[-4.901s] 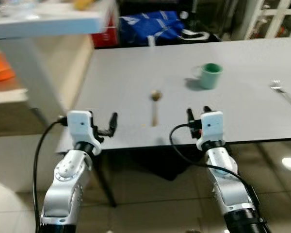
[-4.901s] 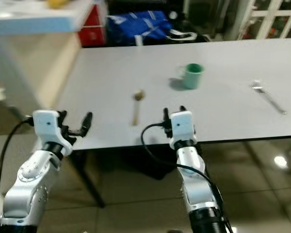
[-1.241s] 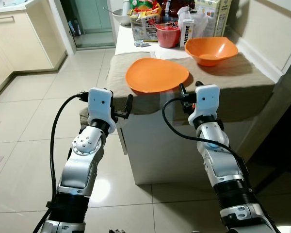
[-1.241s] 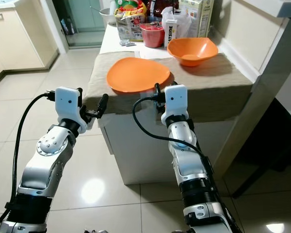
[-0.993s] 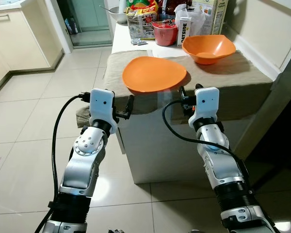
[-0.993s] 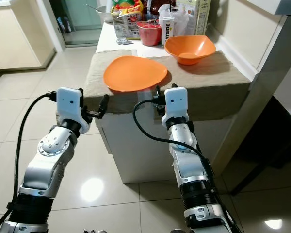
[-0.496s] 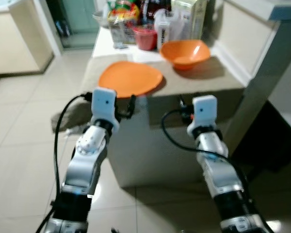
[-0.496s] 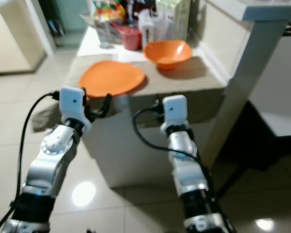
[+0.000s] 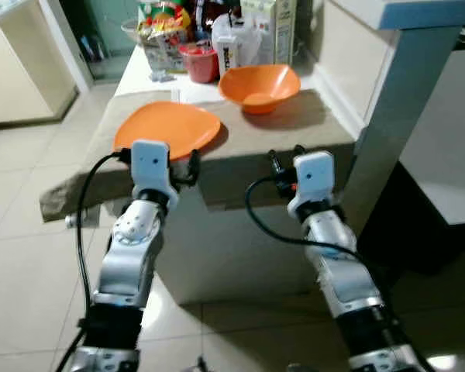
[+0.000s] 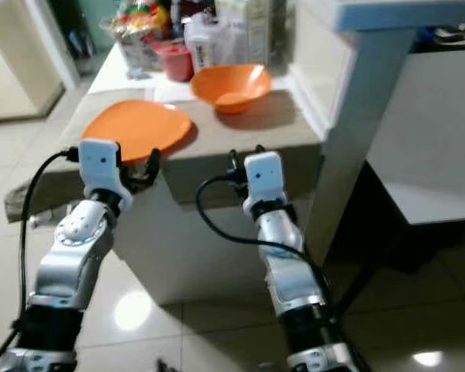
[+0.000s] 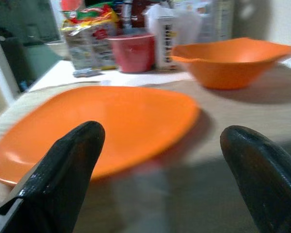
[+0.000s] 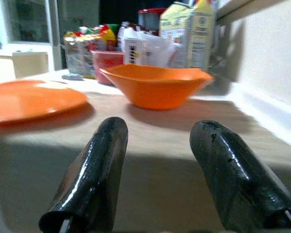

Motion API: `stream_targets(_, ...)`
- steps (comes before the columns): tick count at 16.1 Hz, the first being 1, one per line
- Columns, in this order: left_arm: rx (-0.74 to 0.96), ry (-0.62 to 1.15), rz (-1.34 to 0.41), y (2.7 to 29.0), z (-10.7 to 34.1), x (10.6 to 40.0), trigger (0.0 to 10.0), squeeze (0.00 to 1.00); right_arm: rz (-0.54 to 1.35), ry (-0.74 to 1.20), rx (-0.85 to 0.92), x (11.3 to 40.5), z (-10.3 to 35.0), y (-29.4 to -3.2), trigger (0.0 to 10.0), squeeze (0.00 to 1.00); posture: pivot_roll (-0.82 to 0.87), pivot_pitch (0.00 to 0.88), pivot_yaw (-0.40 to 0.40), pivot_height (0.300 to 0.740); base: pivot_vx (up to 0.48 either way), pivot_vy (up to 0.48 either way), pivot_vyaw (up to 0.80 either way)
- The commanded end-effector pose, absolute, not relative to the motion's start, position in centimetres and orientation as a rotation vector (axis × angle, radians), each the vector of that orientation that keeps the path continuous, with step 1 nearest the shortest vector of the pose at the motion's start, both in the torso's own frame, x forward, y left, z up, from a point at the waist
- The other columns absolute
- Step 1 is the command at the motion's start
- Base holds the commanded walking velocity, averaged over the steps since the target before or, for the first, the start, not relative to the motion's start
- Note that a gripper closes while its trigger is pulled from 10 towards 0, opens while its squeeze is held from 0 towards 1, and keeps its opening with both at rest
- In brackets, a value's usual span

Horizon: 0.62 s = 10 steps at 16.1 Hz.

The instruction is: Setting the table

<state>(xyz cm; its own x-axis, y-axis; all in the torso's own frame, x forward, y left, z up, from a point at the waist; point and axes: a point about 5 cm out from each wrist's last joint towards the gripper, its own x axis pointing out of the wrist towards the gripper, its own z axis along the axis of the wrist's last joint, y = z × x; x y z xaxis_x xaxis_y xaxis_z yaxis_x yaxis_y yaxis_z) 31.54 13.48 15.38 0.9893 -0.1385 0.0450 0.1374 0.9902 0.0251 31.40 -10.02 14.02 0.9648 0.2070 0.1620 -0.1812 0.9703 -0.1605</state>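
Orange plate (image 9: 167,129) lies on the cloth-covered worktop (image 9: 294,132), near its front edge; orange bowl (image 9: 259,84) sits behind it, well apart. Your left tool (image 11: 155,170) is spread wide, empty, just short of the plate's rim. Right tool (image 12: 157,170) is parted, empty, facing the bowl. Risk: the plate is shallow, so fingers may skid over it or drag the cloth.

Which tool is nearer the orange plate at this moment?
Left. The left tool sits right at the orange plate's near edge, fingers open; the right tool is off to the plate's right, below the orange bowl.
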Motion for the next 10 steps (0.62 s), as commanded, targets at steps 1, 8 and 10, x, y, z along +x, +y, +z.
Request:
stream_targets(1, 0.028, -0.060, -0.129, 14.1, 15.7, 31.4, 10.0, 0.00, 0.199, -0.175, -0.142, 31.2, 14.1, -10.2, 10.0, 0.00, -0.13, 0.000, 0.085, 0.740, 0.000, 0.000, 0.00)
stream_targets(8, 0.062, 0.073, 0.033, 21.3, 11.8, 26.2, 10.0, 0.00, 0.169, -0.093, -0.195, 27.7, 11.7, -13.5, 10.0, 0.00, -0.12, 0.000, 0.103, 0.740, 0.000, 0.000, 0.00)
stream_targets(10, 0.014, 0.110, -0.054, 20.6, 10.1, 22.6, 10.0, 0.00, 0.182, -0.058, -0.231, 25.6, 10.3, -14.7, 10.0, 0.00, -0.11, 0.000, 0.110, 0.740, 0.000, 0.000, 0.00)
